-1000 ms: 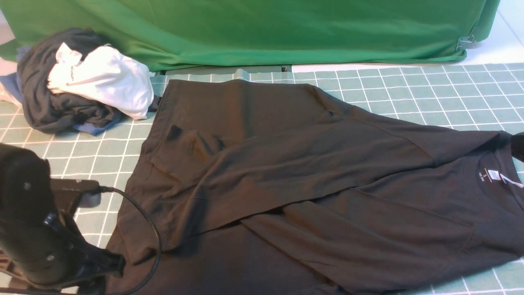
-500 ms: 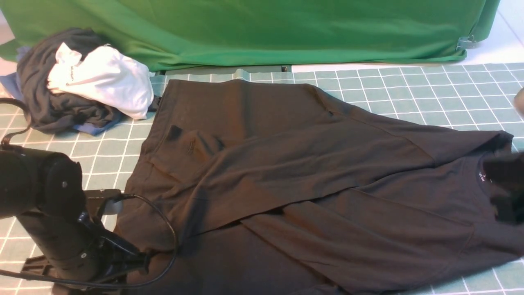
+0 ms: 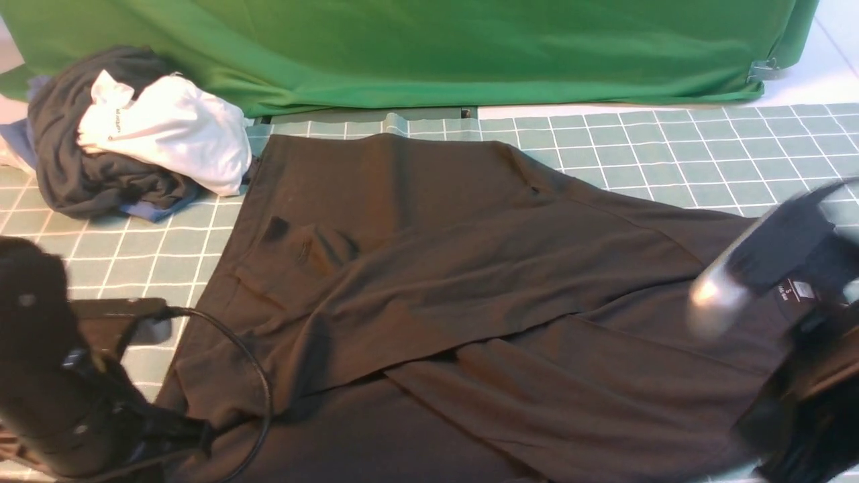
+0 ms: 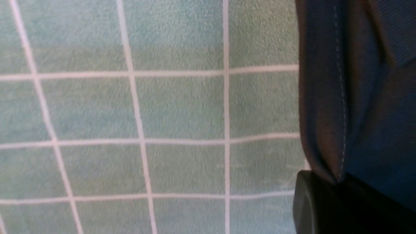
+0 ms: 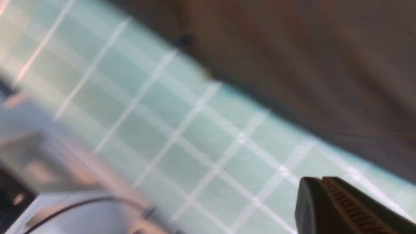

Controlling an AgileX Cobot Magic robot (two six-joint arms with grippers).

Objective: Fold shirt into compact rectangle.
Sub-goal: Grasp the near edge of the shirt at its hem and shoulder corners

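- While the shirt (image 3: 470, 282) lies spread across the checked desk (image 3: 671, 154) in the front view, flaps of its cloth are folded over its middle. The neck label (image 3: 800, 291) is at the right end.
- At the shirt's near left corner the left pincer (image 3: 194, 433) touches the cloth edge, and a black cable (image 3: 258, 389) loops just beside it.
- Over the collar end the right arm (image 3: 805, 402) is badly blurred.
- At the far left a dark grey garment (image 3: 74, 168) is bunched with a white one (image 3: 174, 134), well apart from both arms. A green backdrop cloth (image 3: 436, 47) hangs along the desk's far edge.
- Seen from the left wrist, the shirt's stitched hem (image 4: 338, 97) runs straight into a black finger (image 4: 325, 208). This pincer is pressed together, pinching that hem, with bare checked desk beside it.
- Seen from the right wrist, everything is smeared. Dark shirt cloth crosses one side over the checked desk. Only one ridged finger (image 5: 338, 204) of the right pincer (image 5: 312, 195) shows. The pincer is pressed together, but I cannot tell whether any cloth is caught in it.
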